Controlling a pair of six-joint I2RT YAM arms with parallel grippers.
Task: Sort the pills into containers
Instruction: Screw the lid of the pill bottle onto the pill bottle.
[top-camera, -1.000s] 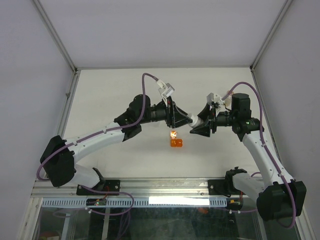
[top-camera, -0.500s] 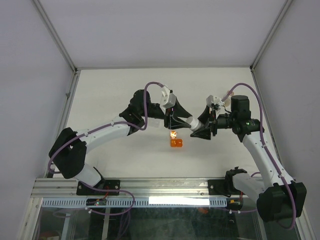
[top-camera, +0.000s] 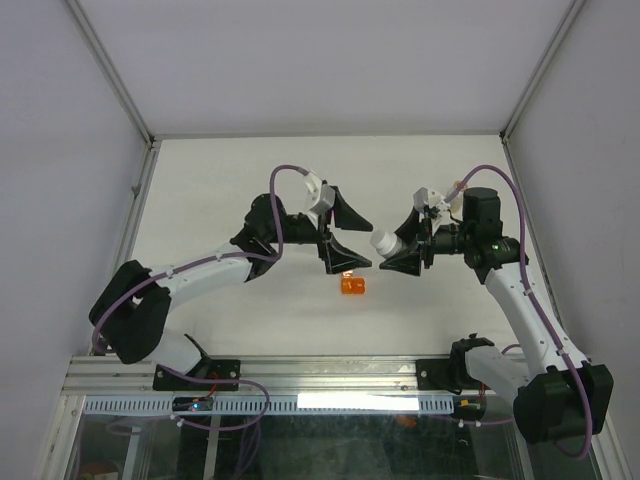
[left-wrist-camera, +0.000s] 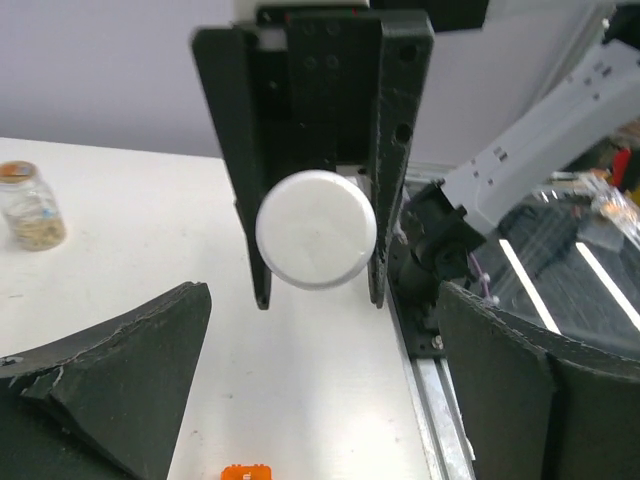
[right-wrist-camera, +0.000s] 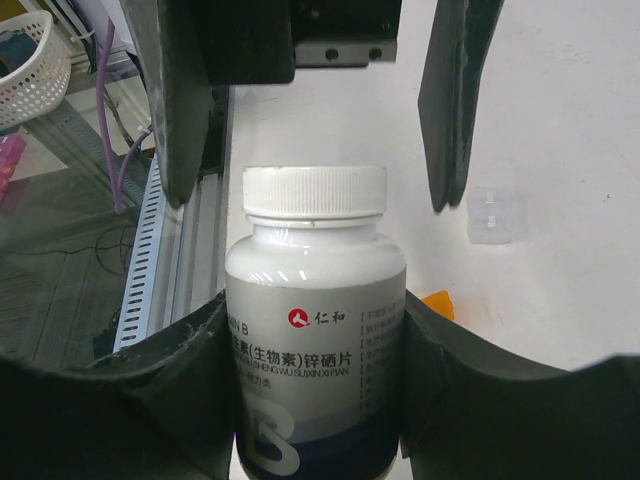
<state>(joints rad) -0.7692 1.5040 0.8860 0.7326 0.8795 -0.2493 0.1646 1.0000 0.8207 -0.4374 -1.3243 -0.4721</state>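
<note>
On the white bottle (right-wrist-camera: 315, 300), right wrist view: red round logo w/ "仁和"; below it "(生物素)锌硒片", start of line hidden; under that small caps "SHENG WU SU XIN XI PIAN"; big white "B" on the dark band at bottom. Fine print at right too small to read.

A white bottle (top-camera: 385, 243) fills the gap between facing jaws, orange cup (top-camera: 352, 286) near.

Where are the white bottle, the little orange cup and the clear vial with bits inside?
white bottle (right-wrist-camera: 315, 340): right wrist view, on its printed label.
orange cup (top-camera: 352, 286): top external view, on its middle.
clear vial (left-wrist-camera: 30, 210): left wrist view, on its see-through side.
</note>
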